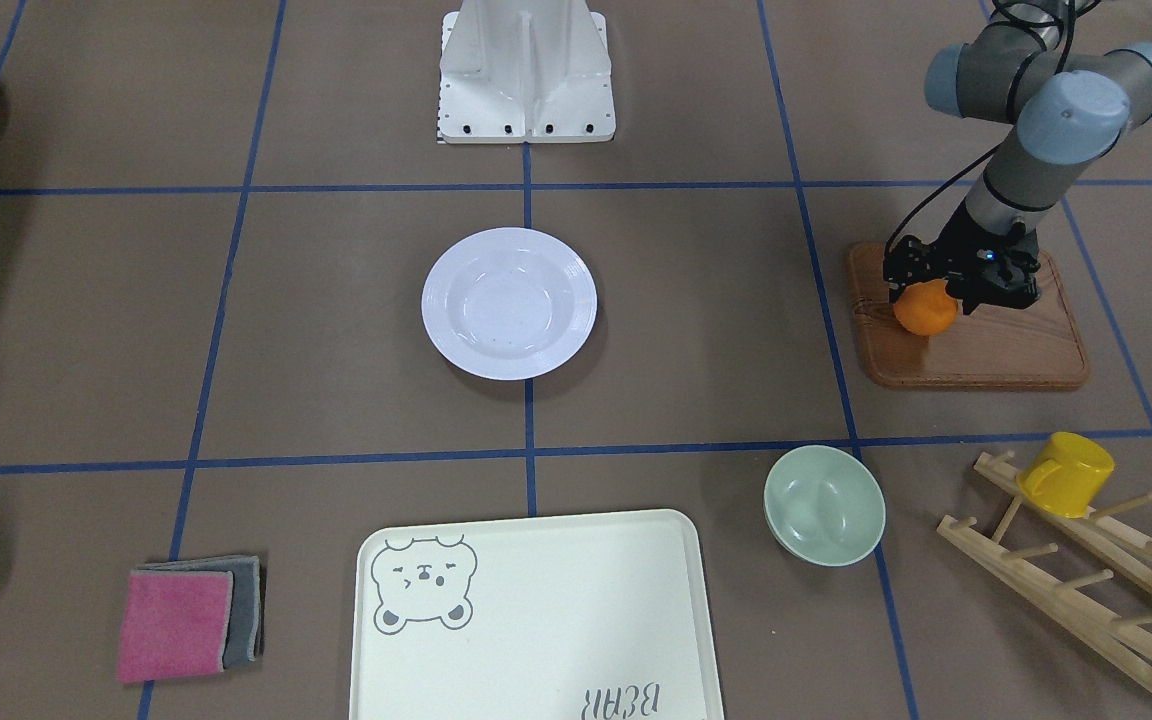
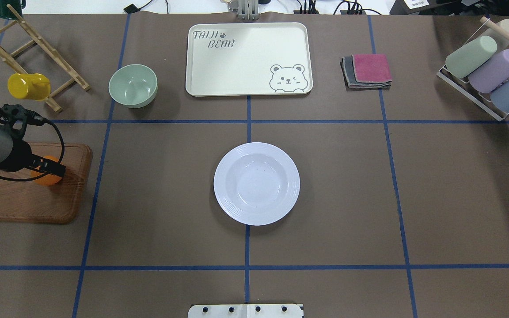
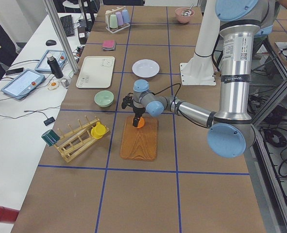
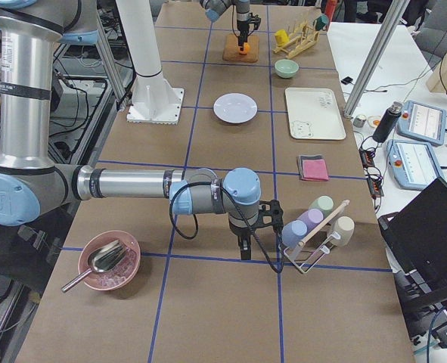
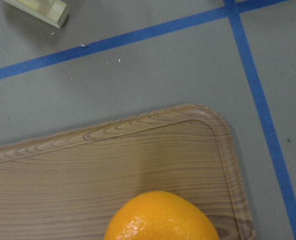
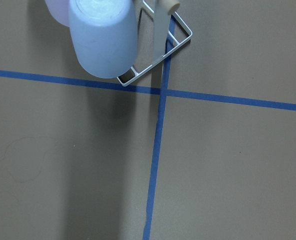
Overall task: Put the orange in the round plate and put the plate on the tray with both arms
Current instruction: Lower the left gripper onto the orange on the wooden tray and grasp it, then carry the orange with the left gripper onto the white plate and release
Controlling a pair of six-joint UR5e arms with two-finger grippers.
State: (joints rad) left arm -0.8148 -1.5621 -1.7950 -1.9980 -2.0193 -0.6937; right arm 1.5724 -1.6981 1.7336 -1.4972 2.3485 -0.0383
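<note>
A brown wooden board (image 1: 996, 345) lies directly under the left pincer (image 1: 936, 296). Farther out across the table from that pincer, a yellow mug (image 1: 1066, 472) sits on a wooden peg rack (image 1: 1086, 580), and a pale green bowl (image 1: 824, 505) stands near. A folded pink cloth (image 1: 174, 625) atop a grey cloth (image 1: 246, 610) lies well apart from it. Just beside the right pincer (image 4: 243, 253), a white wire rack (image 2: 466, 94) holds green, lilac and blue cups (image 2: 495, 70). A pink bowl (image 4: 136, 257) with a metal scoop (image 4: 102, 261) lies on its other side.

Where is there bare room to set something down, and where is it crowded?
Bare: the tray, the table between it and the round plate, and squares right of the plate. Crowded: the robot's left end: wooden board, orange, green bowl, rack.
</note>
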